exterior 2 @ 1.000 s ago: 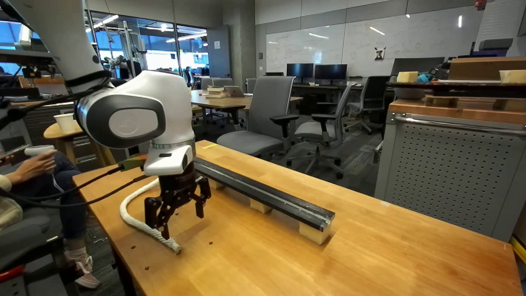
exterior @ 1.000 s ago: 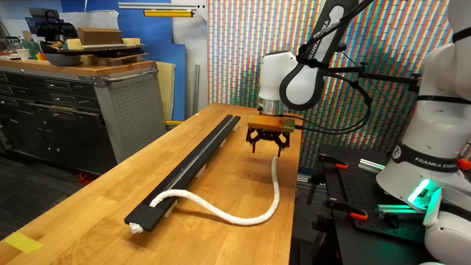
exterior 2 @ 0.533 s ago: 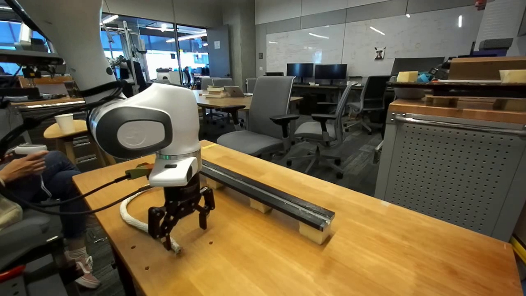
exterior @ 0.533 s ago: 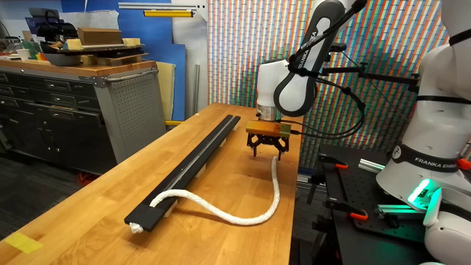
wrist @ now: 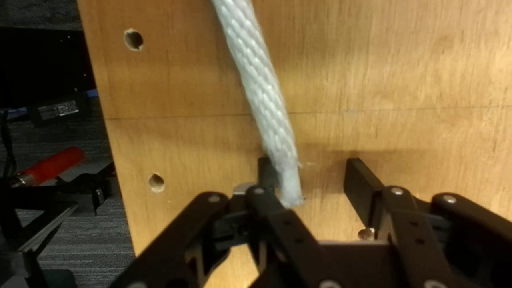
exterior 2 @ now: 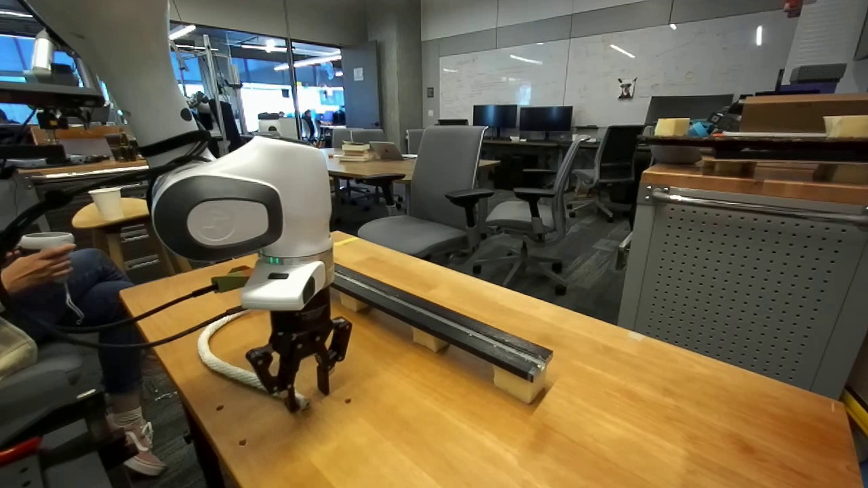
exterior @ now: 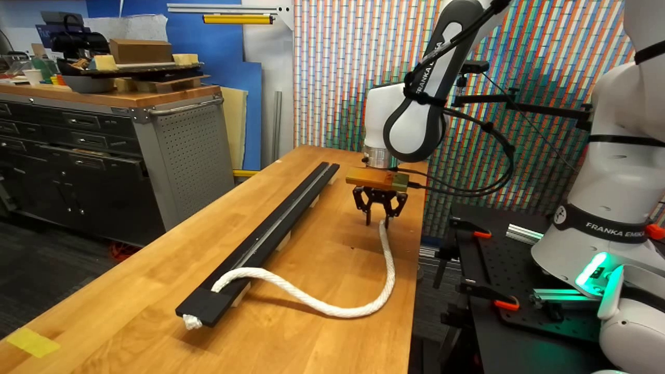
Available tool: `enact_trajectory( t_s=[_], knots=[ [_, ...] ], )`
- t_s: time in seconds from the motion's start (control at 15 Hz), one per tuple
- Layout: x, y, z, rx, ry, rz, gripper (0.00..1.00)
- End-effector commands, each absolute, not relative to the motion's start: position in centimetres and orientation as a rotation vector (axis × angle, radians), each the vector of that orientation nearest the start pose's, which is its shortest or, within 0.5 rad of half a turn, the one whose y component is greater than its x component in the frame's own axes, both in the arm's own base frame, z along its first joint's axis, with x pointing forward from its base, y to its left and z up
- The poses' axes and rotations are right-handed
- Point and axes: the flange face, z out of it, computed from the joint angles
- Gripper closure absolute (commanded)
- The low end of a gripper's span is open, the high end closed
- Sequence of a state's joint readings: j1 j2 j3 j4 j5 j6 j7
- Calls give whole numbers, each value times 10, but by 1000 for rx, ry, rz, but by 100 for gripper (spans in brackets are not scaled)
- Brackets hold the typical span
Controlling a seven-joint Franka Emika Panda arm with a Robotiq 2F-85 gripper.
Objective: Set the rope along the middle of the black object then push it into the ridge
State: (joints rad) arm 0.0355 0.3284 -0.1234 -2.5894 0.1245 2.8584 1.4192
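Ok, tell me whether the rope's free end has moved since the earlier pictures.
Yes: in an exterior view, the rope's free end has shifted slightly toward the bar, which has stayed put.

The white braided rope [exterior: 332, 310] arches off one end of the black object [exterior: 265, 228] and snakes across the worktop [exterior: 322, 348], its free end slightly frayed, well apart from the ridge [exterior: 292, 206]. Long, straight and narrow, the black object lies raised above the worktop, the ridge running down its middle.
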Motion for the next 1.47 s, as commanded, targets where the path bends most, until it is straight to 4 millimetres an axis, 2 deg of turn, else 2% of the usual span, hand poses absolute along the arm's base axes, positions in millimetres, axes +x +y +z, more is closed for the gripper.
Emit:
enact_trajectory(
  t_s=[0.0, 0.2, 0.4, 0.6, 0.8, 1.0, 1.4],
  knots=[
    [422, -49, 147, -2177, 2304, 76, 82],
    [421, -49, 148, -2176, 2302, 74, 100],
    [423, -48, 152, -2188, 2289, 74, 97],
    [426, -47, 165, -2219, 2262, 44, 97],
    [434, -48, 189, -2289, 2208, -9, 97],
    [444, -54, 222, -2390, 2149, -68, 97],
    [481, -66, 288, -2449, 2110, -182, 97]
  ],
)
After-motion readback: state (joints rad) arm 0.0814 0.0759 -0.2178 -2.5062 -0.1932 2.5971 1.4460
